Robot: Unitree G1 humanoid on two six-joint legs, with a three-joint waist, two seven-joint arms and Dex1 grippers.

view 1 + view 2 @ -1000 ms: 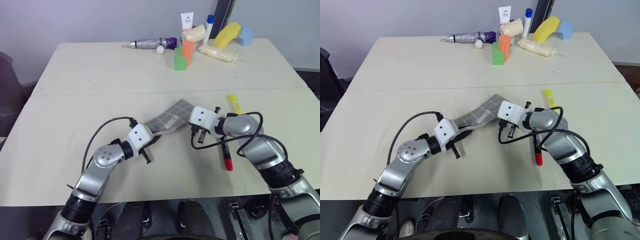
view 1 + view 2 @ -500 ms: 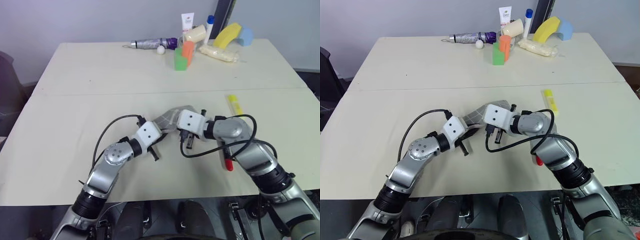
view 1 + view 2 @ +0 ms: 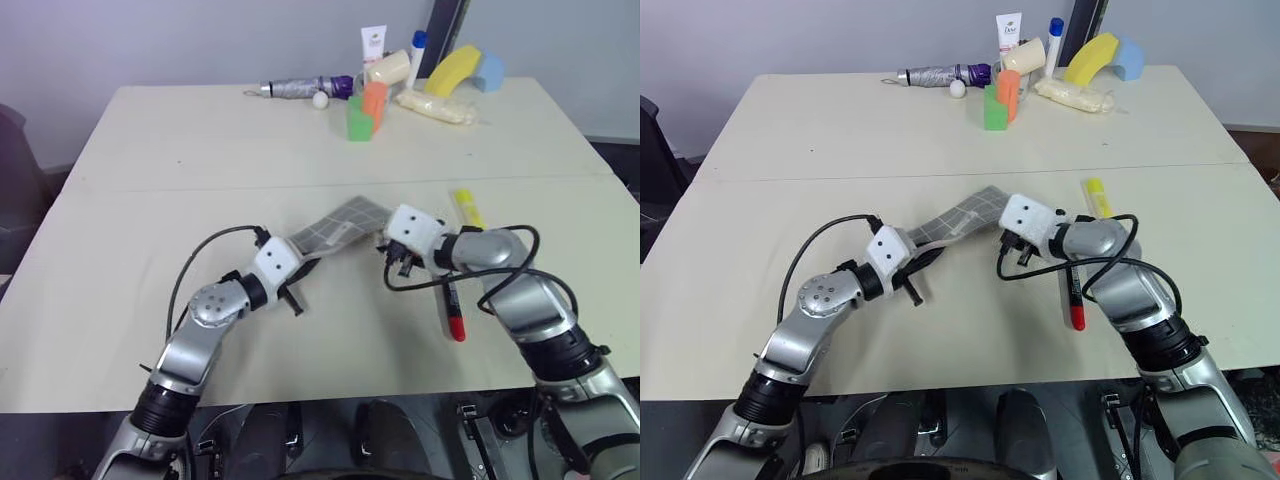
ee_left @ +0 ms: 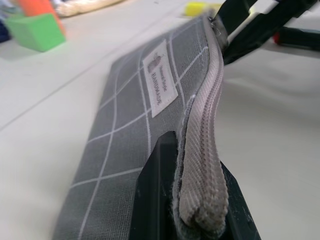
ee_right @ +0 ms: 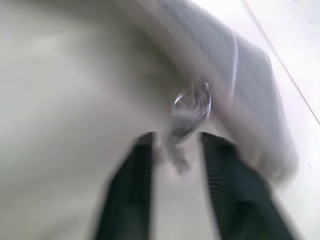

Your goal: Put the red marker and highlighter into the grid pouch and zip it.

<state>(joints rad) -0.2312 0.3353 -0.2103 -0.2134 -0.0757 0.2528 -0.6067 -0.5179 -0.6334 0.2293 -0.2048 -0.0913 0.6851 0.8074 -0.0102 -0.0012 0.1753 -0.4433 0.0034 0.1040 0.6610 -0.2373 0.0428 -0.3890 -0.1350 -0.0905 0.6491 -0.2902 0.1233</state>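
Pinching the grid pouch (image 4: 135,125) at its zipper end, the left gripper (image 4: 192,200) is clamped; right gripper (image 5: 175,165) spread, zipper pull (image 5: 190,107) between its fingers.

- Even, soft indoor light falls on the pale tabletop (image 3: 200,150) in both head views; no glare.
- Shadows are faint and short, sitting close under the arms and the cables.
- Both head views are sharp from edge to edge.
- Left wrist view: the grid pouch (image 4: 145,100) is crisp just beyond the fingers (image 4: 155,200); things farther off blur softly.
- Right wrist view: heavy motion smear; the fingers (image 5: 125,200) and the zipper pull (image 5: 192,102) between them are streaked and dim.
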